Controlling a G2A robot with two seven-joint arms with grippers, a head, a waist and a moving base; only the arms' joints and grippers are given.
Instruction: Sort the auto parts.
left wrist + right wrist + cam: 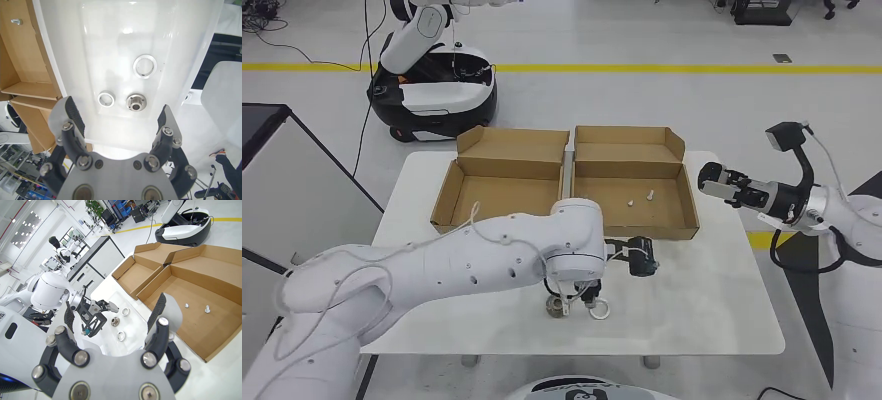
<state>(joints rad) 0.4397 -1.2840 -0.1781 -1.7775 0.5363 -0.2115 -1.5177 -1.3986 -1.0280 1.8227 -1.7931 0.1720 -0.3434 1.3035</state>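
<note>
Three metal parts lie on the white table [132,28] just ahead of my left gripper [117,102], which hangs open and empty above them. They are a large ring [144,66], a small ring [106,98] and a flanged hub [136,103]. The right wrist view shows that gripper [109,314] beside the hub [114,321]. From above, my left arm [577,250] covers part of this group; the hub [560,305] and a ring [599,310] peek out. My right gripper [708,182] is open and empty by the right box's right wall [693,205].
Two open cardboard boxes stand side by side at the back of the table. The right box [208,332] holds two bolts [186,305] [207,309]. The left box [121,273] has nothing in it. Bare table lies to the right of the parts.
</note>
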